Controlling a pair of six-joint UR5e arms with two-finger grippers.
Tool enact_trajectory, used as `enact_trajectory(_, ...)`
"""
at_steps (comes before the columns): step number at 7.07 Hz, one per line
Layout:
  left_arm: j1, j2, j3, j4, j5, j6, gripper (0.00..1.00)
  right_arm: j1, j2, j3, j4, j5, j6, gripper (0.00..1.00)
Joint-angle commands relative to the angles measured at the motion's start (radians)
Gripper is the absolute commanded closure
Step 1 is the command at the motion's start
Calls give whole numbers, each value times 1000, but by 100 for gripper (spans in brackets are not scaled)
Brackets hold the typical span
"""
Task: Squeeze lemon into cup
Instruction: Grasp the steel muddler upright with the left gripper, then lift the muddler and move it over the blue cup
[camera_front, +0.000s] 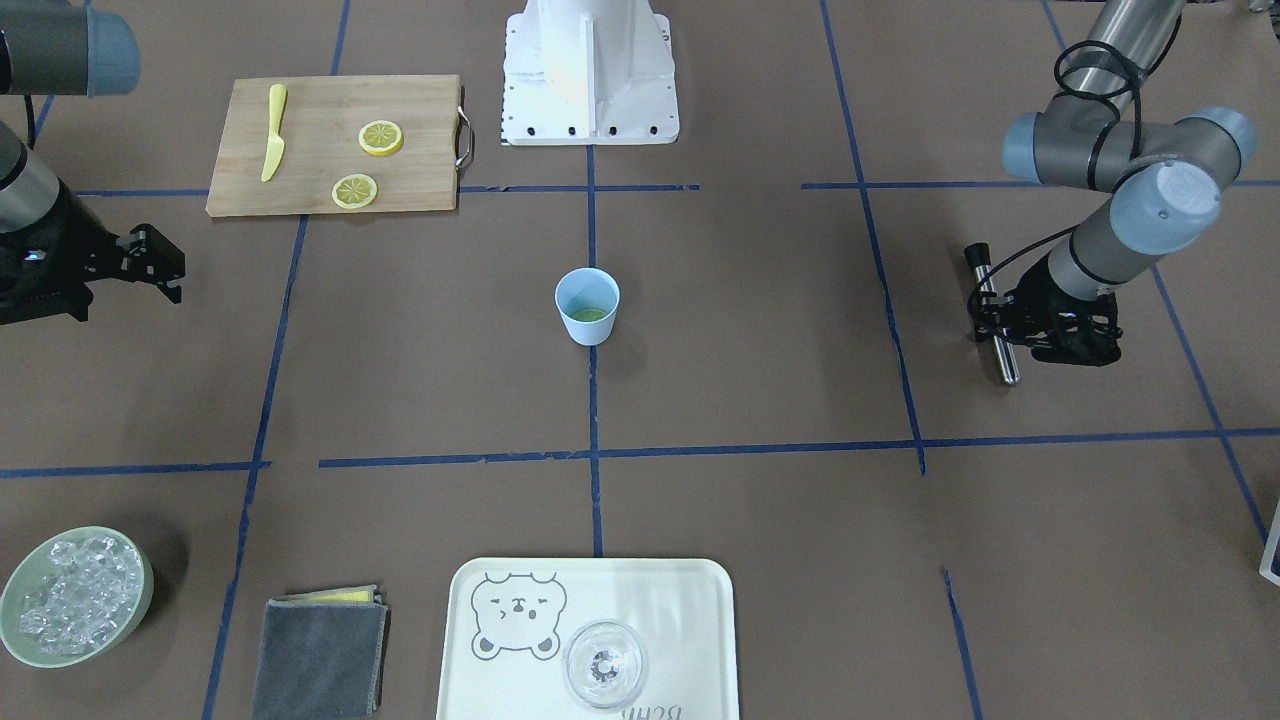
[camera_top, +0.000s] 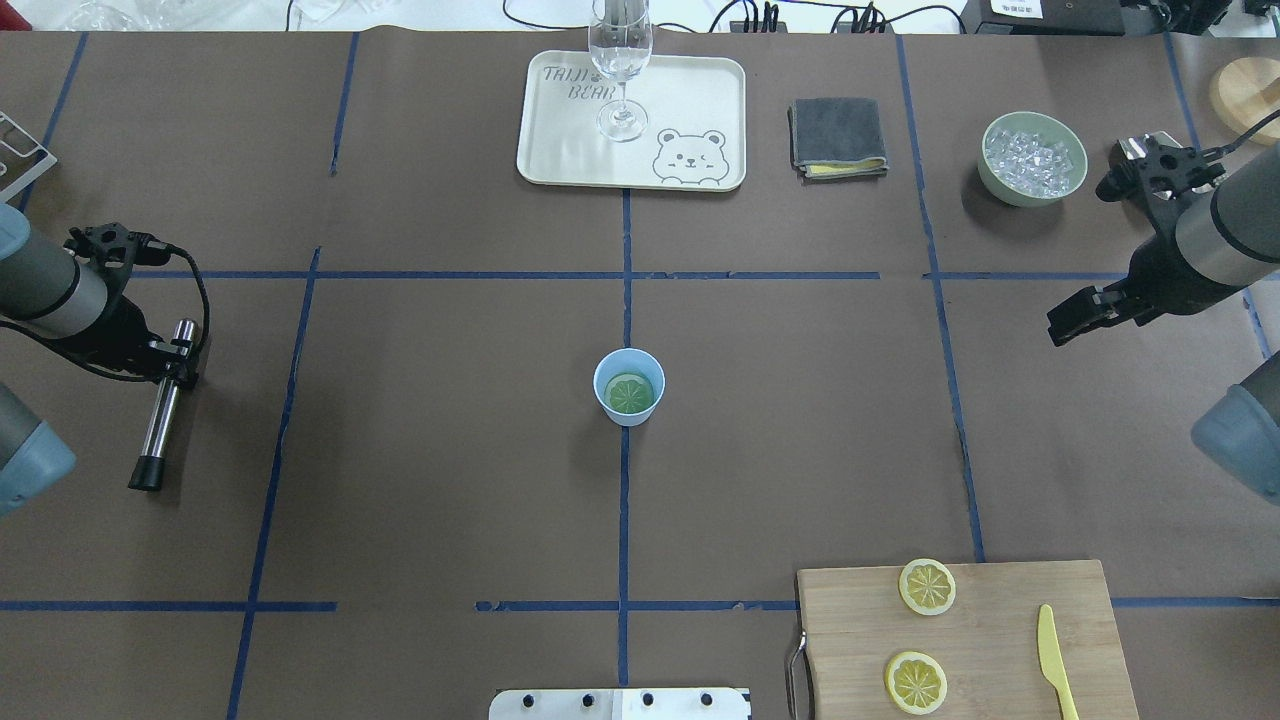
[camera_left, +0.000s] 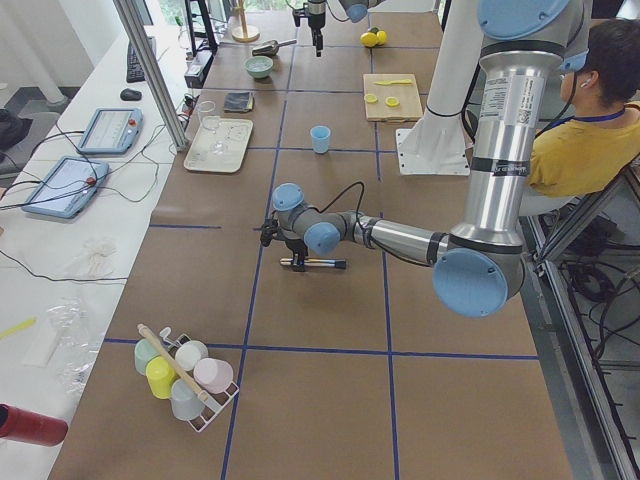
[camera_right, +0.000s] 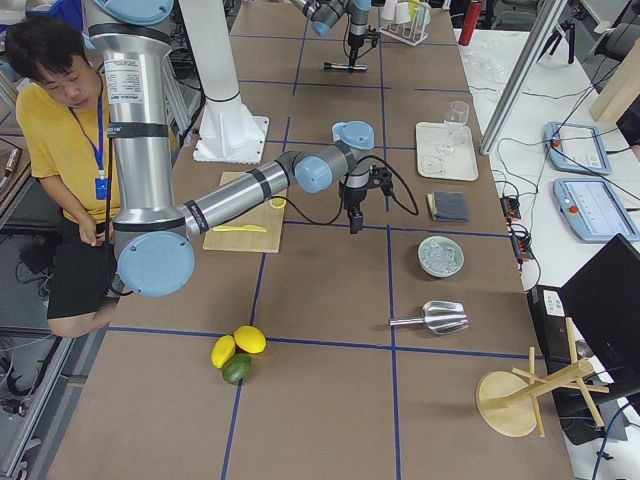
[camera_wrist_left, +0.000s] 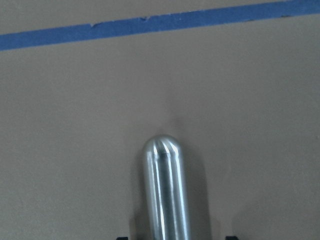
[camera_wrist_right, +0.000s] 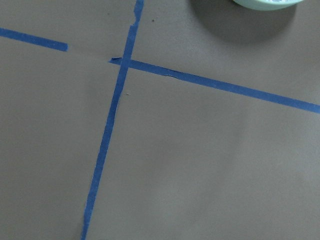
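The light blue cup (camera_top: 629, 386) stands at the table's middle, also in the front-facing view (camera_front: 587, 306). A round lemon slice (camera_top: 630, 394) lies inside it, looking greenish against the blue. Two more lemon slices (camera_top: 927, 586) (camera_top: 915, 682) lie on the wooden cutting board (camera_top: 1000, 620). My left gripper (camera_top: 172, 360) is far left of the cup, closing on a metal rod with a black tip (camera_top: 158, 420); the rod fills the left wrist view (camera_wrist_left: 165, 190). My right gripper (camera_top: 1062, 328) hangs far right of the cup, open and empty.
A yellow plastic knife (camera_top: 1055, 660) lies on the board. At the far edge are a white bear tray (camera_top: 560, 150) with a clear glass (camera_top: 620, 60), a folded grey cloth (camera_top: 838, 135) and a pale green bowl of ice (camera_top: 1033, 158).
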Motion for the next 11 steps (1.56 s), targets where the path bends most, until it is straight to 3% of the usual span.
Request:
enact_trajectory(1, -4, 9, -68, 10, 58, -4, 100, 2, 0, 4, 0, 2, 0, 1)
enact_trajectory(3, -5, 13, -238, 60, 168, -1, 100, 9, 0, 10, 0, 3, 0, 1)
enact_trajectory(4, -1, 3, -343, 121, 168, -4, 100, 17, -2, 10, 0, 4, -1, 1)
enact_trajectory(6, 21, -174, -413, 212, 172, -147, 100, 38, -43, 18, 24, 8, -15, 1)
enact_trajectory(7, 104, -298, -407, 214, 179, -247, 100, 58, -66, 11, 49, 70, -20, 1)
enact_trajectory(8, 164, -377, -410, 197, 282, -351, 100, 87, -76, 10, 49, 88, -41, 1)
enact_trajectory(10, 348, -424, -397, 70, 623, -360, 100, 124, -91, -22, 49, 91, -107, 1)
enact_trajectory(11, 383, -437, -351, -85, 695, -348, 100, 144, -93, -30, 49, 94, -135, 1)
